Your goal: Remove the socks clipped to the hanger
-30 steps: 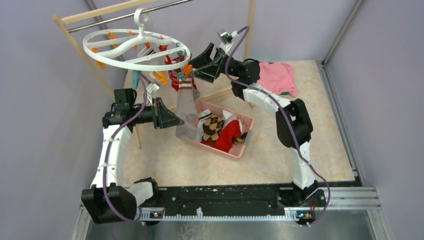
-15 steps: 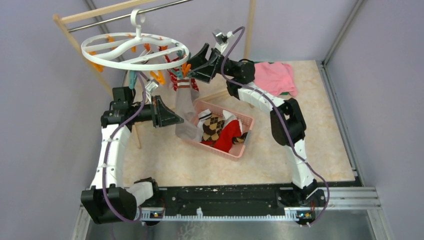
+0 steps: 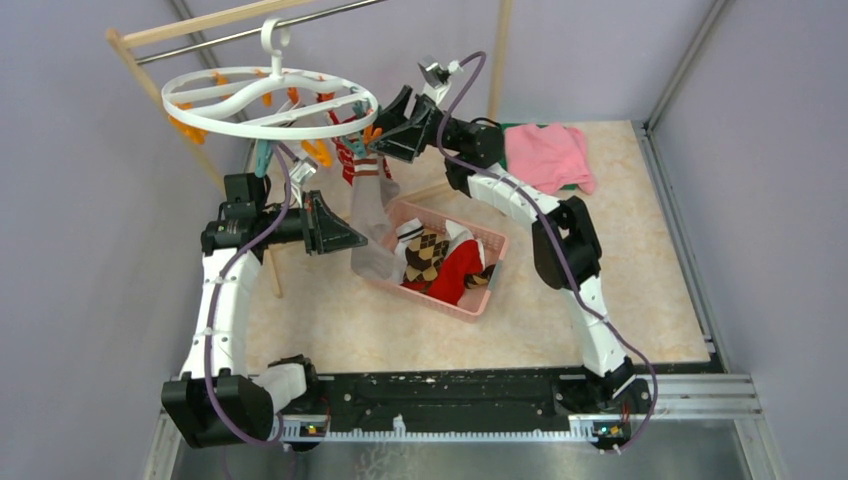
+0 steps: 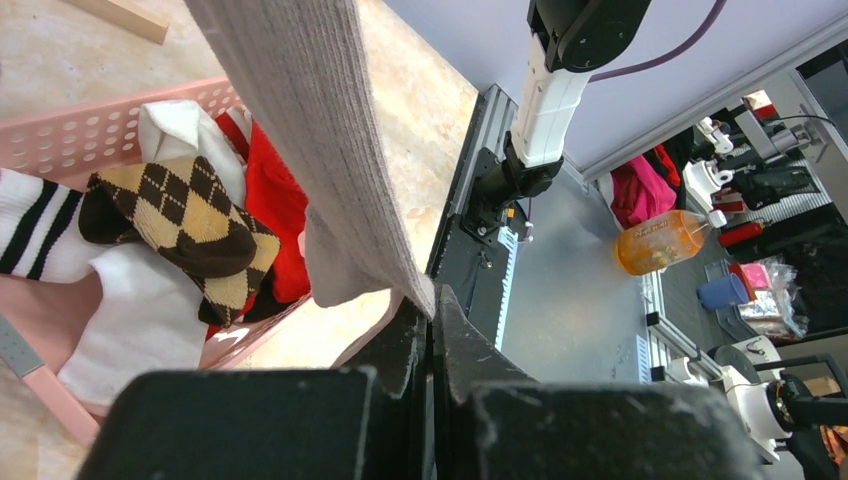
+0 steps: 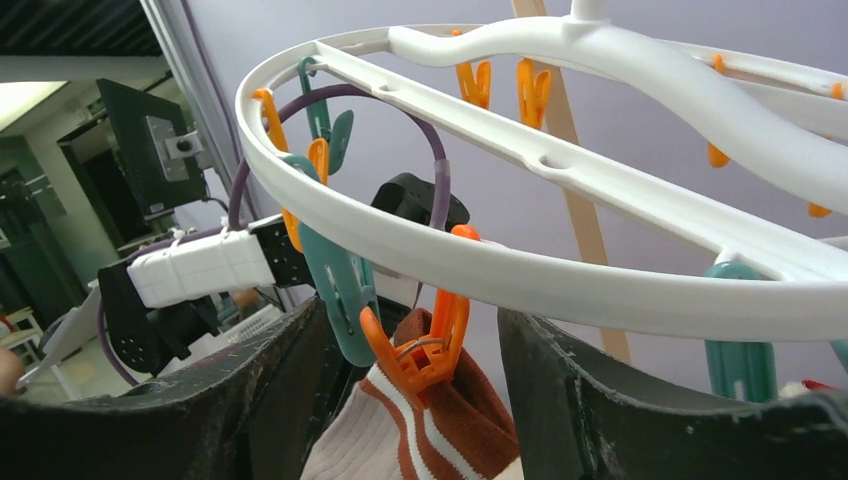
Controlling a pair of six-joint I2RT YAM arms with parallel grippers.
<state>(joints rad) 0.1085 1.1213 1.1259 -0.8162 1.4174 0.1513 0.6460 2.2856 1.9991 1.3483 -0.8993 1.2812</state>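
Socks: a grey sock [image 4: 300, 130] hangs from the right rim of the hanger [image 5: 600, 275]. Its striped cuff [image 5: 430, 445], white with brown bands, is clipped there, and a red-and-white sock [image 3: 349, 157] dangles just beside it.
Hanger: a white ring, hooked on the metal bar of the wooden rack [image 3: 200, 24], with orange and teal clips under it.
Orange clip [image 5: 415, 355]: under the hanger's rim, biting the grey sock's striped cuff.
Right gripper [image 5: 410, 318]: up at the hanger's right rim, fingers spread either side of the orange clip. I cannot see whether they touch it.
Left gripper [image 4: 430, 320]: below the hanger, fingers pressed together, pinching the grey sock's lower edge.
Basket [image 3: 492, 243]: pink, below and right of the hanger, holding an argyle sock [image 3: 428, 250], a red sock [image 3: 462, 265] and others.
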